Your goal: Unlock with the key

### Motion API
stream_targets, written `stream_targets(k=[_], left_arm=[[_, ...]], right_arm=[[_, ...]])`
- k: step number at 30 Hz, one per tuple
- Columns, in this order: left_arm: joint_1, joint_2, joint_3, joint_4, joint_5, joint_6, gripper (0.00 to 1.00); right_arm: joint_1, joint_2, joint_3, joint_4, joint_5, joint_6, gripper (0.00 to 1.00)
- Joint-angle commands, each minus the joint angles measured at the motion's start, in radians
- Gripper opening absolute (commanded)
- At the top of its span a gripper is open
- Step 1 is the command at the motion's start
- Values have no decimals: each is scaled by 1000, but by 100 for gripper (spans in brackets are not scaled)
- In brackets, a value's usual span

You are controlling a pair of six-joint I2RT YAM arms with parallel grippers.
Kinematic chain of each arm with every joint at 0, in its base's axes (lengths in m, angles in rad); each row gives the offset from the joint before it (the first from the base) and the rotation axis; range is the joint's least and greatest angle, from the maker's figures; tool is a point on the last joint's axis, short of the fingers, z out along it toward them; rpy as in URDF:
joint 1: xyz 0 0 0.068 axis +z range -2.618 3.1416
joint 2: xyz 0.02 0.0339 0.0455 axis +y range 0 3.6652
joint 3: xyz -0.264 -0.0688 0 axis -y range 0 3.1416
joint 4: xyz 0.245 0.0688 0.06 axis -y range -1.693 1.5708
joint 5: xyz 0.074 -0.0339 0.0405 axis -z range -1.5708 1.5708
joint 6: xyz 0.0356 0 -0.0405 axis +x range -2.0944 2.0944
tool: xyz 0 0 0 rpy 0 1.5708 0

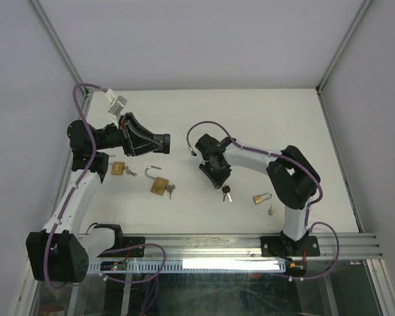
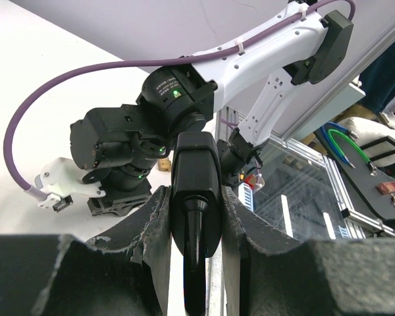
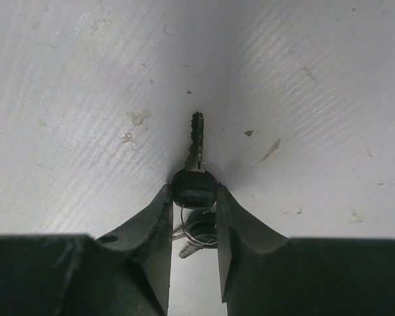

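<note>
My right gripper [image 1: 222,184] is low over the table, its jaws closed on the black head of a key [image 1: 226,192]. In the right wrist view the key [image 3: 195,181] sits between my fingertips [image 3: 163,197], its silver blade pointing away, with a ring and a second key behind it. My left gripper [image 1: 163,141] is held up at the left, shut on a black object [image 2: 195,187] that looks like a padlock body; its lower part is between the pads. The right arm [image 2: 250,66] crosses the left wrist view.
Three brass padlocks lie on the white table: one [image 1: 118,168] at the left with keys [image 1: 129,172], one [image 1: 158,185] with a raised shackle and keys [image 1: 170,191], and one [image 1: 261,197] at the right with a key [image 1: 270,210]. A metal rail [image 1: 250,243] runs along the near edge.
</note>
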Motion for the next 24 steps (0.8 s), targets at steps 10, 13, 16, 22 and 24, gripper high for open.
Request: stream_targets(k=[10,13,16,22,24], left_arm=[[-76,2,129,-851,-75,1067,0],[-205,32,141,-1052,-174,1338,0],[-301,64,140,-1176,-234,1551,0],[-431,126,140,-1285,-354,1941,0],[-453,147,130,-1286,-364,2042,0]], right_arm=[[-196,-189,-77,104,-466,65,0],[-236,-195,-91,104,-581,51,0],[-252,-210,-95,88,-719,12,0],[-254,-233,-109,28,-909,-56,0],[-255,-233,-120,22,-957,-64,0]])
